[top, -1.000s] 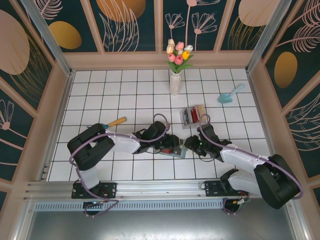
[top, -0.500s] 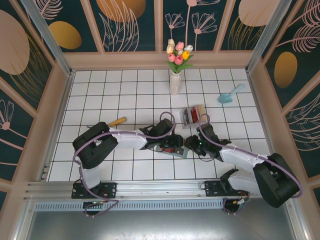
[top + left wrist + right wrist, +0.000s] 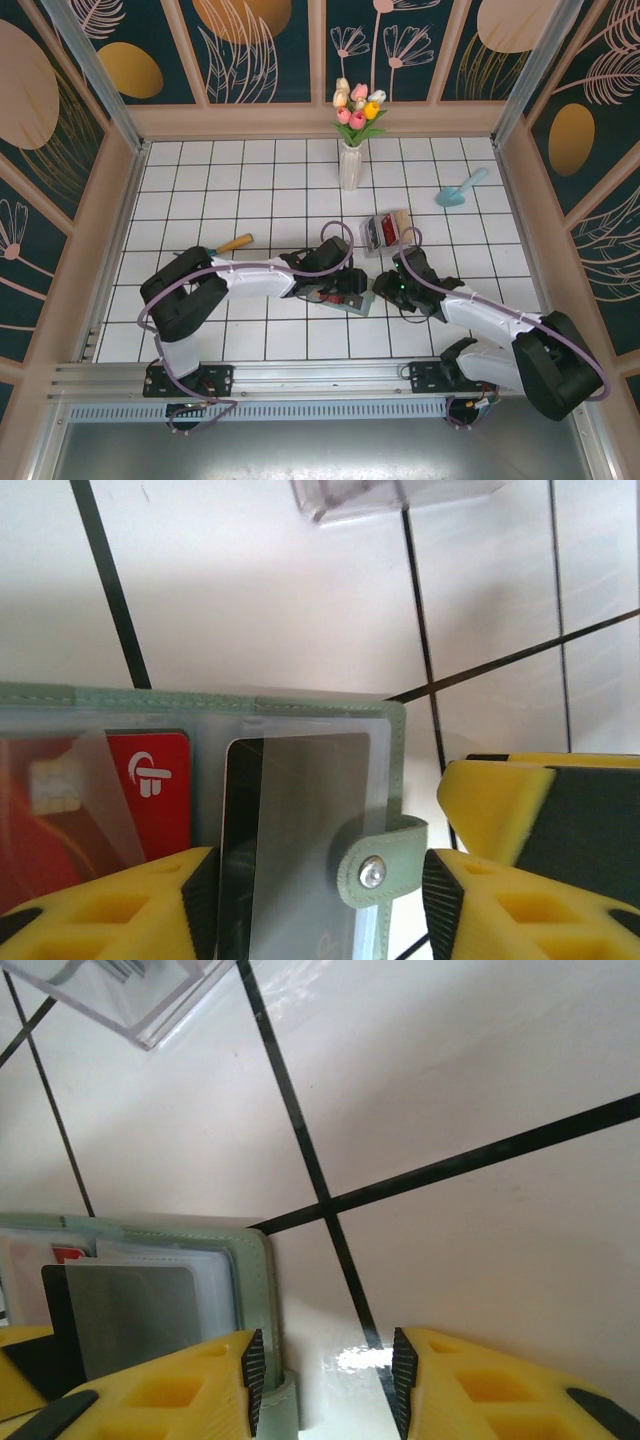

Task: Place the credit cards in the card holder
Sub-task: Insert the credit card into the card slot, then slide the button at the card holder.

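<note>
Lying open on the white tiled table (image 3: pixel 250 180) between the two arms, the single card holder (image 3: pixel 200 702) shows one red credit card (image 3: pixel 150 780) and one dark grey credit card (image 3: pixel 300 820) side by side under its clear sleeves, two in all. The left gripper (image 3: pixel 318 890) has its two fingers spread wide, straddling the holder's snap tab (image 3: pixel 378 858). The right gripper (image 3: pixel 322 1370) has its two fingers parted on either side of the holder's edge, and one clear plastic box (image 3: pixel 385 232) sits near behind them.
</note>
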Available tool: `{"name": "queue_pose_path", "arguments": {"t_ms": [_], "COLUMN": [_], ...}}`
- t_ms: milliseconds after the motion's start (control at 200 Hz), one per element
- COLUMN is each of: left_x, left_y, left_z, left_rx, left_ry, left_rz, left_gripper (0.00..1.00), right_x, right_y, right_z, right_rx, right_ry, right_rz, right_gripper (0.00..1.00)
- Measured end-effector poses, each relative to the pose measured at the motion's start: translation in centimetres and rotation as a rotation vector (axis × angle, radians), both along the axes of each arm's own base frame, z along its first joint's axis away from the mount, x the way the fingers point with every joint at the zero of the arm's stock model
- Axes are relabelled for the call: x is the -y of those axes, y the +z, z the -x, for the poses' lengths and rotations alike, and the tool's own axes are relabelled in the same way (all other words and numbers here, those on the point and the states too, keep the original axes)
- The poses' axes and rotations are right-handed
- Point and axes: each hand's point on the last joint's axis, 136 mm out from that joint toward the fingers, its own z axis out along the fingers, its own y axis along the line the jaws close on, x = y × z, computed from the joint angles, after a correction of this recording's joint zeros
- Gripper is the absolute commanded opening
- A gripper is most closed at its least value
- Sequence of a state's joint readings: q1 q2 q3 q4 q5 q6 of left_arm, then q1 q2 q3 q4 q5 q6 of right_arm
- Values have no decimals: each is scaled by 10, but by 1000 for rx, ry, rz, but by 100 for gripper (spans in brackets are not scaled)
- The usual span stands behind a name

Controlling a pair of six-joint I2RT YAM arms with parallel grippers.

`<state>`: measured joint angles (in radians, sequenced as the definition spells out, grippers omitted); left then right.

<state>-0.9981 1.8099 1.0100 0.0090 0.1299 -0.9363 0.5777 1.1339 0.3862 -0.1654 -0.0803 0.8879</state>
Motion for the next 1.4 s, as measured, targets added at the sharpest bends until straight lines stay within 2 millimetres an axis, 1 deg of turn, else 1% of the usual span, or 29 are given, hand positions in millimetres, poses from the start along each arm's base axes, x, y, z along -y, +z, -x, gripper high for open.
{"name": "queue_pose_path", "arguments": {"t_ms": [110,240,265,315,415,460,515,585,671,831,936,1026,1101,1236,1341,1401], "left_x": [-2,-4,-5,-8,-16,-18,-20,-25,-38,-62,-67,-65,-65,-69,-68,-68], "left_y": [15,20,19,18,16,19,23,25,21,6,4,2,-3,-21,-20,-22], "left_z": [-4,-6,-7,-7,-8,-8,-10,-11,-12,-22,-27,-26,-25,-22,-25,-25], "left_rx": [37,54,56,61,69,75,87,98,93,63,57,48,41,17,23,24], "left_ry": [10,21,25,34,51,56,65,80,105,162,178,171,171,172,177,178], "left_rz": [12,12,7,-5,-28,-31,-30,-31,-45,-77,-80,-72,-77,-110,-98,-96], "left_gripper": [61,61,62,63,62,61,61,61,61,60,58,55,54,50,48,48], "right_x": [3,2,1,-2,-9,-13,-16,-22,-31,-43,-47,-45,-39,-25,-12,-7], "right_y": [3,10,12,15,21,23,25,25,23,18,11,4,1,1,4,7], "right_z": [-1,-4,-4,-5,-3,-2,-1,-1,3,5,6,9,11,12,14,13], "right_rx": [0,9,13,23,36,38,43,43,33,9,-13,-39,-53,-55,-58,-56], "right_ry": [4,10,16,26,60,74,90,111,146,185,201,209,210,190,166,144], "right_rz": [29,49,50,53,61,64,75,86,100,141,179,233,288,370,413,415], "right_gripper": [43,44,47,49,50,51,55,56,61,64,64,64,62,59,53,52]}}
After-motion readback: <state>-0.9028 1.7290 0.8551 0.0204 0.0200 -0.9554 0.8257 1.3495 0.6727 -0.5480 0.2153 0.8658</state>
